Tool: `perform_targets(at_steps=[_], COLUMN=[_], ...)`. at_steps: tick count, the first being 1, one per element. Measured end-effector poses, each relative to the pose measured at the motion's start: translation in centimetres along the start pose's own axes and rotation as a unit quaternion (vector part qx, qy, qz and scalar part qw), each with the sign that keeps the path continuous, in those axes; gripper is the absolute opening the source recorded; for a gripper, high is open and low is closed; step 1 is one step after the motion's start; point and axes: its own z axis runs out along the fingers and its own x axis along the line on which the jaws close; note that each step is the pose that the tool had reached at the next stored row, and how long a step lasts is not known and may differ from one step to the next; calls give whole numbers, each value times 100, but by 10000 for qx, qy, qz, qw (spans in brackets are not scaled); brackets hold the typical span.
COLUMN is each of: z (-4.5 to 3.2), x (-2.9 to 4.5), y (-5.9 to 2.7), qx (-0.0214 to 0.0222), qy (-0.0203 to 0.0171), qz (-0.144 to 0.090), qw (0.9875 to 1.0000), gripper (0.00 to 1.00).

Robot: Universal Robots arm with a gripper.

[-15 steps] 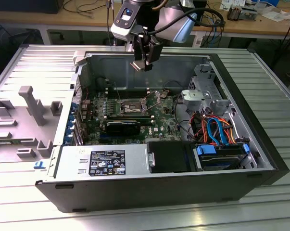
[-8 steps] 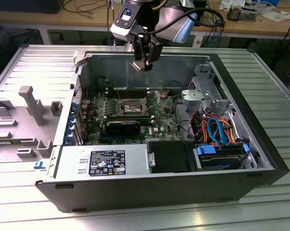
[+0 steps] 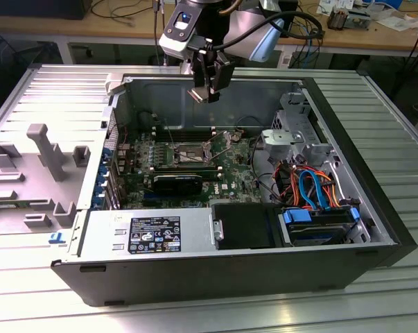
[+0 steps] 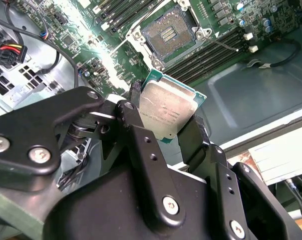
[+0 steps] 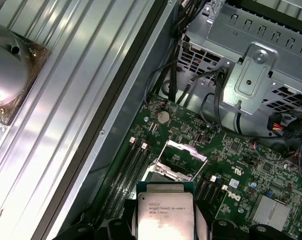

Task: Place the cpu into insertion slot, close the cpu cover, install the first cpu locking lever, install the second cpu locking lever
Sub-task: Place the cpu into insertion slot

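black two-finger gripper (image 3: 210, 92) clamped on the small flat square silvery-topped cpu (image 4: 166, 111), chip between its fingers (image 4: 134, 111). open motherboard socket (image 4: 168, 35) well below it (thin silvery cover frame (image 5: 185, 149) flipped up).

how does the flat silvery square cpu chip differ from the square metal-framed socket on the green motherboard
The cpu chip is held in the gripper, clear of the motherboard; the socket sits fixed on it, open and empty. The cpu chip's top is pale silvery metal; the socket's middle is dark. Both are square.

The fingers (image 4: 132, 125) hide two cpu (image 4: 166, 110) edges (gripped ones).
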Motion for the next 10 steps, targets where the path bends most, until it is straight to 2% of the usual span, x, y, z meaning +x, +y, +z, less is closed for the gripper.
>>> perform_targets(at_steps=[10], z=[1], x=[0], y=[0], qx=[-1], qy=[-2], qz=[26], qw=[10000], gripper=[55])
